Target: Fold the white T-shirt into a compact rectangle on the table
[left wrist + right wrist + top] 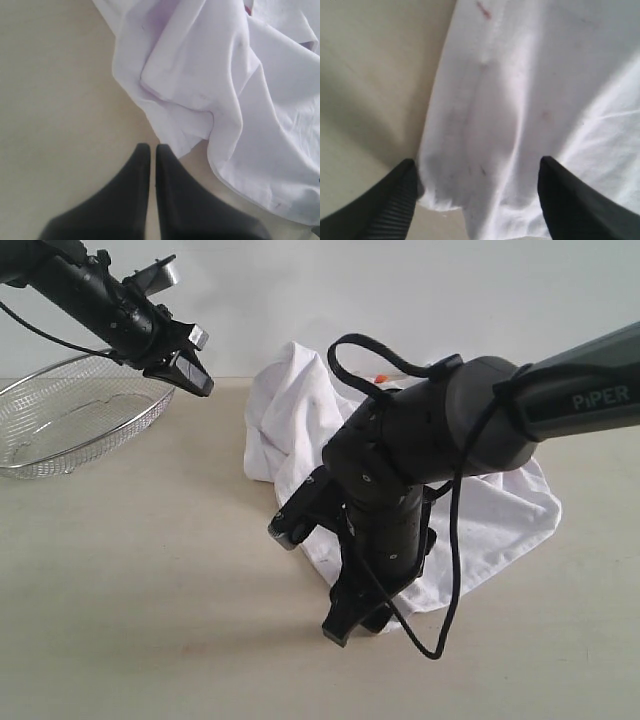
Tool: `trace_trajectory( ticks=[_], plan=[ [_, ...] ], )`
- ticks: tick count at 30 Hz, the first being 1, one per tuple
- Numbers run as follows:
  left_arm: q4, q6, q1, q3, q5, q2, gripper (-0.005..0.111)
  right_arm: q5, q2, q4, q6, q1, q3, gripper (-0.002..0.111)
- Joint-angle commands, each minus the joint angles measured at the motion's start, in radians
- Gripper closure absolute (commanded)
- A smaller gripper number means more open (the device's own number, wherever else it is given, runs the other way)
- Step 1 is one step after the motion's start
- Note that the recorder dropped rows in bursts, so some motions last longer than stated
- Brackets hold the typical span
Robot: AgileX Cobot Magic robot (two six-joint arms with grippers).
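Observation:
The white T-shirt (292,405) lies crumpled in a heap at the middle back of the table (140,590), with a small red bit (380,378) showing at its far side. The lettering is hidden. My right gripper (355,625) points down at the shirt's near edge. In the right wrist view it (477,161) is open, its fingers wide apart over the cloth's hem (520,100). My left gripper (195,378) hangs in the air to the left of the shirt. It (151,146) is shut on nothing, its tips just short of a fold (225,75).
A silver wire-mesh basket (70,420) stands at the back left of the table. The right arm's black cable (450,570) loops down beside the shirt. A pale wall runs behind the table.

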Motion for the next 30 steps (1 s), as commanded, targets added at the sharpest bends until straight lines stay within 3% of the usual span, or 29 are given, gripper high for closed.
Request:
trace_trajectory(
  ticks=[1,12,14,18,30],
  plan=[
    [-0.013,-0.008,0.003,-0.005,-0.007,-0.016,0.102,-0.004,0.0,-0.015,0.015,-0.004,0.003,0.048],
    [-0.013,-0.008,0.003,-0.005,-0.007,-0.016,0.102,0.006,0.106,-0.051,0.051,-0.004,0.003,0.063],
    [-0.013,-0.008,0.003,-0.005,-0.007,-0.016,0.102,0.006,0.106,-0.071,0.055,-0.004,0.003,0.073],
    [-0.013,-0.008,0.003,-0.005,-0.007,-0.016,0.102,0.009,0.106,-0.151,0.073,-0.004,0.003,0.108],
    [-0.013,-0.008,0.003,-0.005,-0.021,-0.016,0.102,-0.019,-0.047,-0.47,0.3,-0.004,0.003,0.108]
  ],
)
